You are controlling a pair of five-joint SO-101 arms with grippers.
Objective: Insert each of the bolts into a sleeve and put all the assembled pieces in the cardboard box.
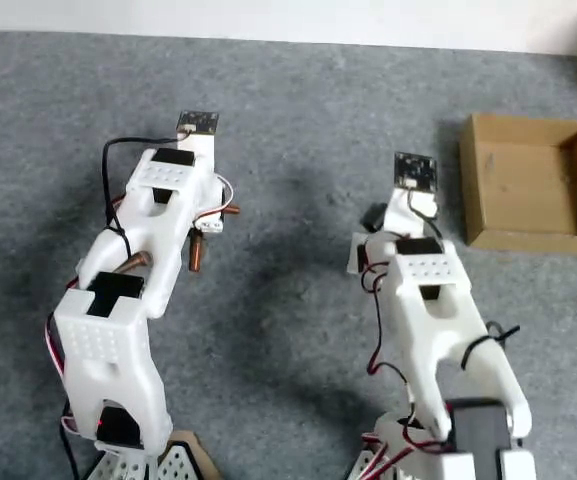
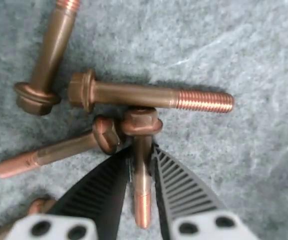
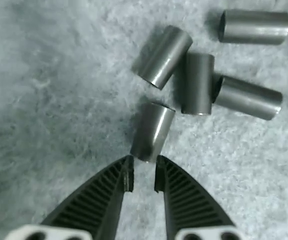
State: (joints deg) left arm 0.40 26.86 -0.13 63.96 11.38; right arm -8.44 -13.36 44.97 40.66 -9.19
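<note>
Several copper bolts lie in a loose heap on the grey carpet. My left gripper [image 2: 142, 150] is shut on the shaft of one bolt [image 2: 142, 121], whose hex head points away from the fingers. A second bolt [image 2: 144, 96] lies crosswise just past that head, and a third bolt [image 2: 59, 147] rests beside it. Several grey steel sleeves lie together in the right wrist view. My right gripper [image 3: 144, 175] is open by a narrow gap, its tips just short of the nearest sleeve [image 3: 152, 131] and holding nothing. The cardboard box [image 1: 473, 180] stands open at the far right.
Further bolts [image 2: 49, 55] and sleeves [image 3: 253, 26] lie around the grippers. In the high view, bolts [image 1: 196, 252] peek out beside the left arm. Grey carpet stretches between the two arms. A pale wall edge runs along the back.
</note>
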